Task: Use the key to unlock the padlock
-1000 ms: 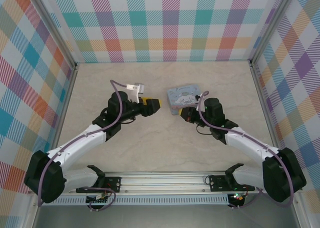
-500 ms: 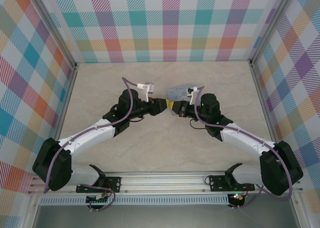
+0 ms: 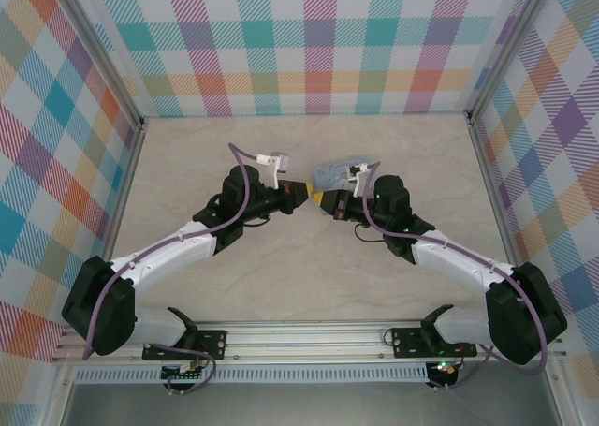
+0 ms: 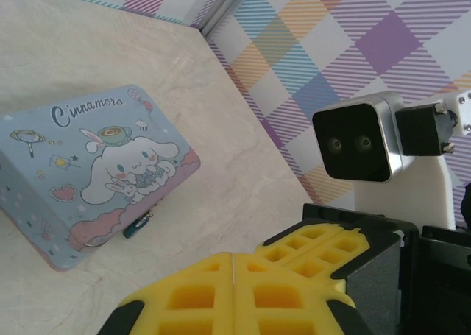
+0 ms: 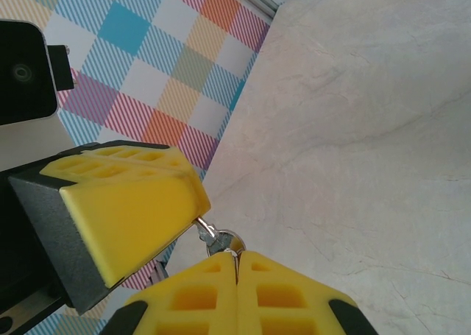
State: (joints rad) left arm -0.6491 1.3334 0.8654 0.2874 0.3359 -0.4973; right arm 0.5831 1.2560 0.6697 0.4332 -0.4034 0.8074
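Marbled tabletop (image 5: pixel 368 114) lies beneath two arms meeting near its centre. Fingers pressed together, the right claw (image 5: pixel 237 267) pinches the ring end of the key (image 5: pixel 213 235). The left claw (image 4: pixel 232 265), likewise pressed together, seems to grip its other end. One side should let go only once the other's hold is firm, blade left exposed. Beyond, the padlock (image 4: pixel 137 224) rests against the tin (image 4: pixel 96 166), just right of centre.

My left arm (image 3: pixel 178 248) and right arm (image 3: pixel 449 257) are white link shells between black joint housings, each with a mauve cable (image 3: pixel 245 168) looped alongside. The left gripper (image 3: pixel 306 193) and right gripper (image 3: pixel 321 198) have yellow fingers (image 4: pixel 221 294) moulded with square pockets. A black-faced, silver-cased camera (image 4: pixel 357 140) sits on a white bracket (image 4: pixel 408 195).
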